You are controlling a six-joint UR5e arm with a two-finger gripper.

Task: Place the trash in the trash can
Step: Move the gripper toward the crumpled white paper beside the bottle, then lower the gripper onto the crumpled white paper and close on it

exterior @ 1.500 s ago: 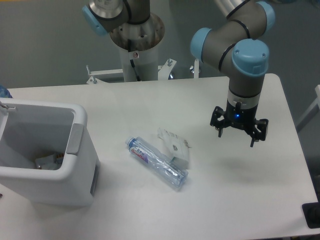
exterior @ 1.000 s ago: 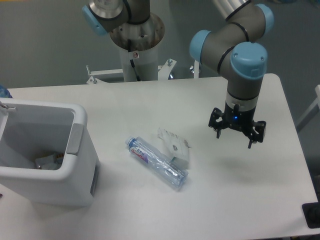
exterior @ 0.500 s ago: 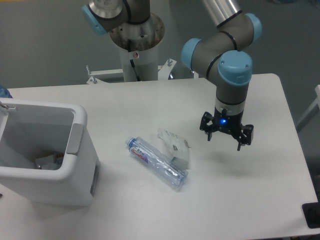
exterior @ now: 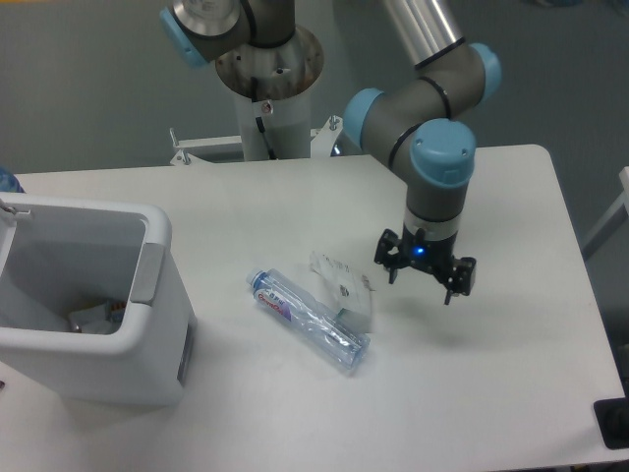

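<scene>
A crushed clear plastic bottle point(exterior: 308, 320) with a blue cap and red-blue label lies flat on the white table point(exterior: 295, 202), cap toward the upper left. A crumpled white wrapper point(exterior: 343, 286) lies against its right side. The white trash can point(exterior: 90, 300) with a grey rim panel stands at the left edge, with some scraps inside. My gripper point(exterior: 423, 278) hangs open above the table, just right of the wrapper, with nothing between its fingers.
The arm's grey base column point(exterior: 267, 88) rises behind the table's far edge. A black object point(exterior: 611, 423) sits at the table's near right corner. The table's right edge runs well off to the gripper's right.
The gripper has moved steadily left and slightly down, from the right part of the table to a spot beside the wrapper. It stayed open. The bottle, wrapper and can have not moved.
</scene>
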